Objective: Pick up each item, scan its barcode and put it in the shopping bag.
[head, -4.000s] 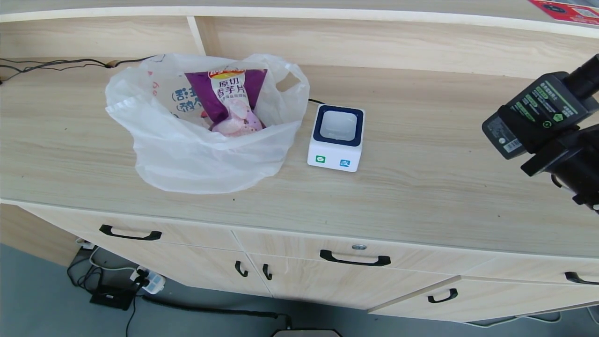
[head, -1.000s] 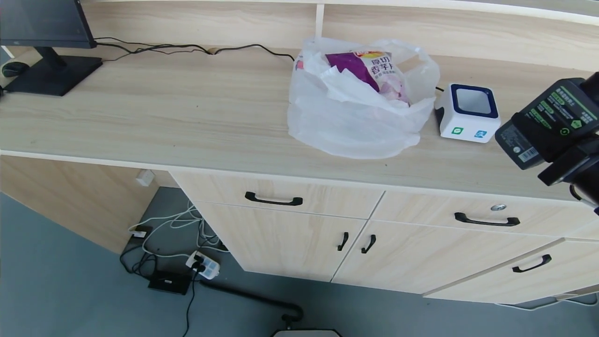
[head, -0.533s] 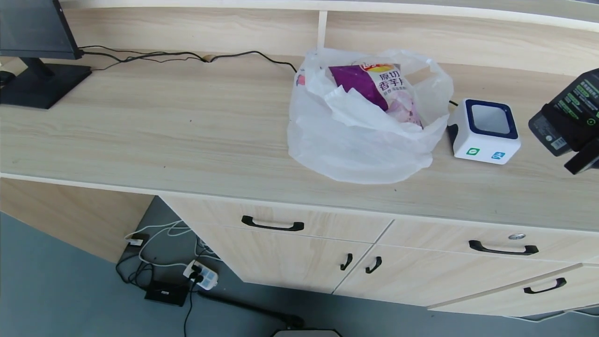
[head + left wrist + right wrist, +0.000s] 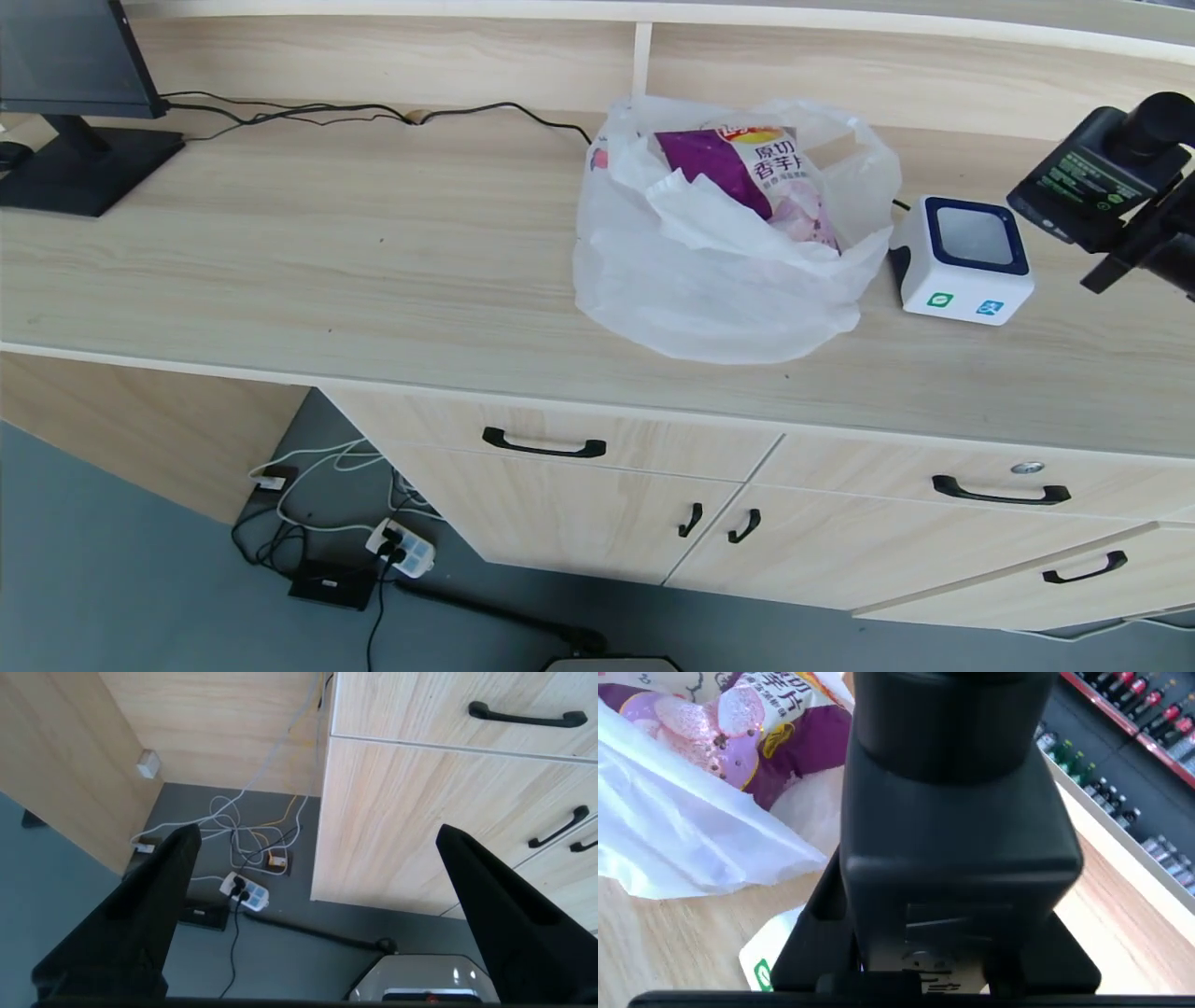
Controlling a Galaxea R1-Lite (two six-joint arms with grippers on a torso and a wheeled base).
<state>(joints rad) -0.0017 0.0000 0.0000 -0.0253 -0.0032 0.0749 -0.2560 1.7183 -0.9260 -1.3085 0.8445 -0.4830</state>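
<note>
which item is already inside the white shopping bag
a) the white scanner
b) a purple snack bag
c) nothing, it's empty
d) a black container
b, the purple snack bag stands inside the shopping bag, while the black container is held in the right gripper above the counter, and the scanner sits beside the bag.

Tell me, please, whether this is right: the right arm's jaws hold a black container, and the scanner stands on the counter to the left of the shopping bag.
One detail is wrong: the head view shows the scanner standing on the counter to the right of the shopping bag, not the left. The right arm's jaws do hold the black container.
</note>
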